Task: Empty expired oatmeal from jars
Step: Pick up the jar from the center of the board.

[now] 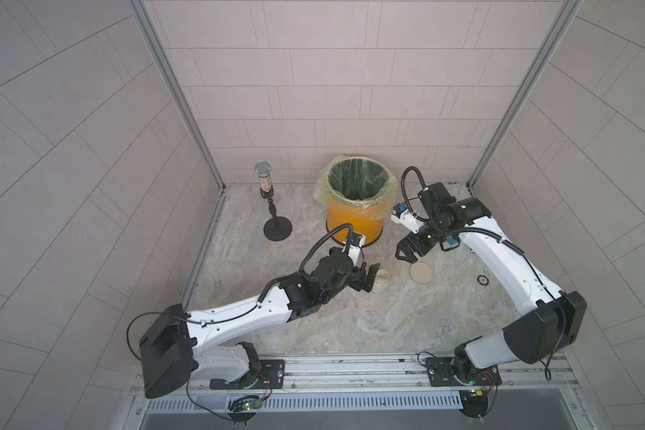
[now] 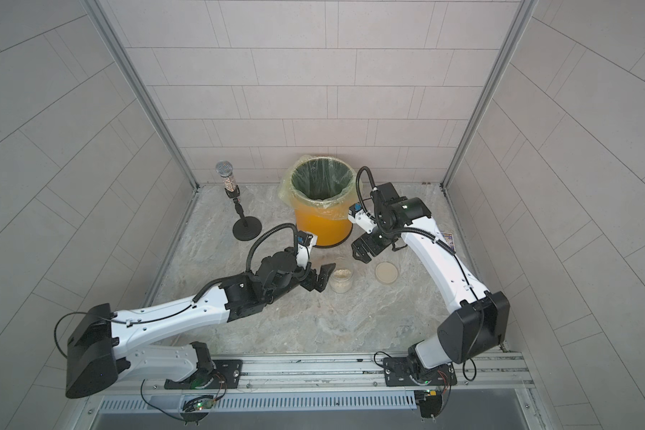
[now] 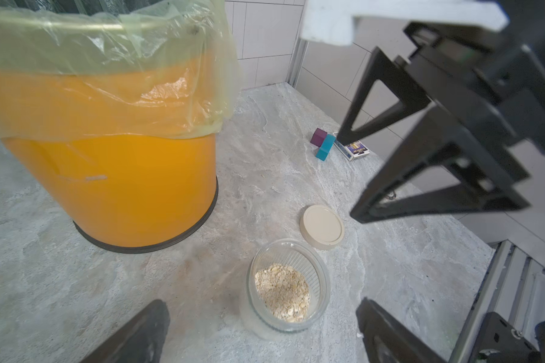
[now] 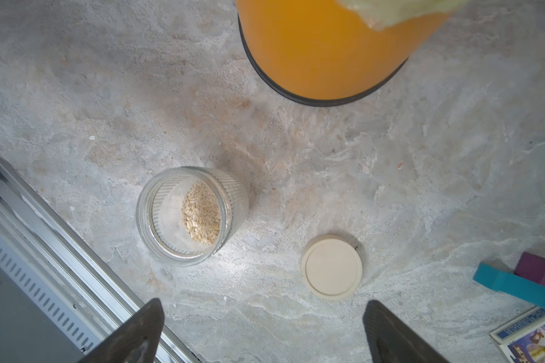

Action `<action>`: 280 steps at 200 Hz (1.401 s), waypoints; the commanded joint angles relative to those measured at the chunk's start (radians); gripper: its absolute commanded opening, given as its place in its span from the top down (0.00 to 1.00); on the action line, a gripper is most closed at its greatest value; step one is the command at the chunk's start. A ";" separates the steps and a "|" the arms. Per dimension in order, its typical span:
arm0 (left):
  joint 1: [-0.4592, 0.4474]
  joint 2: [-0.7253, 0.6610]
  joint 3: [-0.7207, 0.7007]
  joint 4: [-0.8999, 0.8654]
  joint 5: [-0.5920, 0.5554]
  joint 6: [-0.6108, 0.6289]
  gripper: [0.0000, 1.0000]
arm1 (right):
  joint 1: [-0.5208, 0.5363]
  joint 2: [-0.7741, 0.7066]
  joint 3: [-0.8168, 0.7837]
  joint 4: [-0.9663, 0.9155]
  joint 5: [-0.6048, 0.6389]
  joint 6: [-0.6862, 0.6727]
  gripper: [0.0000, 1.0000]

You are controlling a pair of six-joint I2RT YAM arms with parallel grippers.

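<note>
Presently on the desk (image 1: 313,327), grey marbled surface:

1. jar (image 2: 340,280): clear ribbed glass, upright, mouth uncovered. Stands on the desk in front of the orange bin (image 1: 350,223), apart from it.
2. oatmeal (image 3: 282,292): pale beige flakes in a shallow heap on the jar's bottom, banked to one side.
3. lid (image 2: 386,273): round, flat, cream. Lies on the desk near the jar, on the right arm's side, not touching it.
4. Orange bin: upright at the back of the desk, with a yellowish liner (image 3: 92,41) folded over its rim.
5. left gripper (image 2: 324,278): low, just beside the jar. Its fingers (image 3: 139,330) are spread wide and hold nothing. The jar sits just ahead of the gap; whether a fingertip touches the glass cannot be told.
6. right gripper (image 1: 404,256): above the desk between bin and lid, pointing down. Its fingers (image 4: 132,333) are spread wide and empty.
7. microphone (image 1: 263,171): on a round-based black stand, back left, well apart from the jar.
8. purple block (image 3: 318,136) and teal block (image 3: 325,147): side by side near the right wall, with a card box (image 3: 354,151) just beside them.
9. small dark ring (image 1: 483,280): on the desk beyond the lid.
</note>
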 commanded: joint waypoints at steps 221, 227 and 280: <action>0.109 0.557 0.601 -0.670 0.227 0.022 0.46 | -0.033 -0.311 -0.521 0.338 -0.186 -0.104 0.00; 0.109 0.564 0.608 -0.679 0.230 0.025 0.48 | -0.033 -0.311 -0.523 0.339 -0.183 -0.103 0.00; 0.110 0.587 0.626 -0.705 0.223 0.034 0.75 | -0.032 -0.295 -0.528 0.339 -0.183 -0.104 0.00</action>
